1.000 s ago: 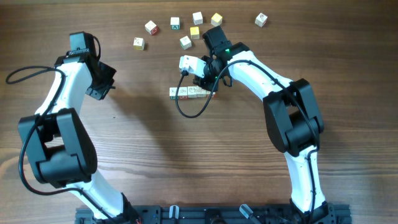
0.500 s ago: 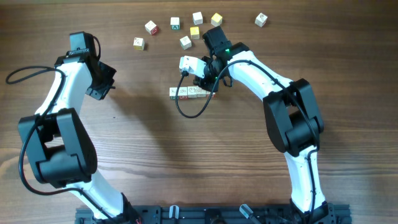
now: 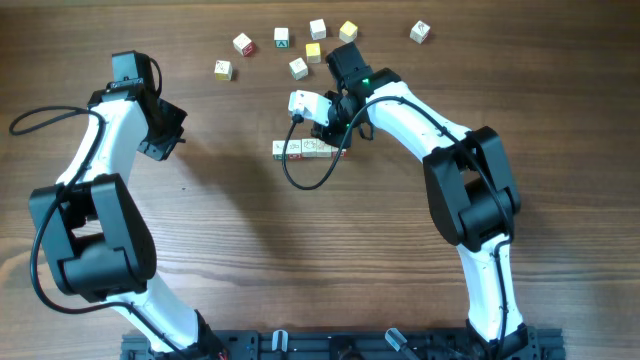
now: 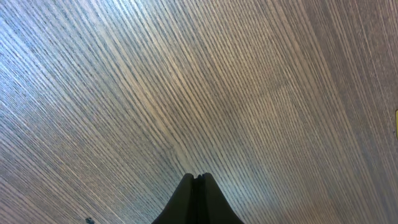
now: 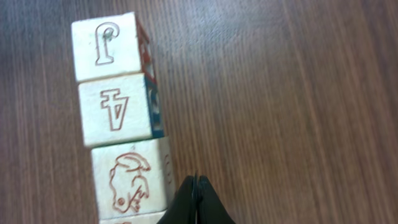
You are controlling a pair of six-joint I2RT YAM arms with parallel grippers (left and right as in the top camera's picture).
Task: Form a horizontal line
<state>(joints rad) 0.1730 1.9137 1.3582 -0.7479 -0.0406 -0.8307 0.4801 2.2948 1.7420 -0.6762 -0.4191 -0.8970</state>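
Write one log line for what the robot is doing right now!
left tool: shut, empty, away from cubes | right tool: shut, empty, beside row of printed cubes | loose cubes: scattered beyond row

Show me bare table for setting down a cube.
Free: wood below the horizontal line, and between it and the left end effector. Crowded: scattered cubes above; the right end effector at the line's right end.

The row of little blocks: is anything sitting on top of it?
Nothing is stacked on the row; visible tops are bare. From overhead the right gripper covers one end, so that top is hidden.
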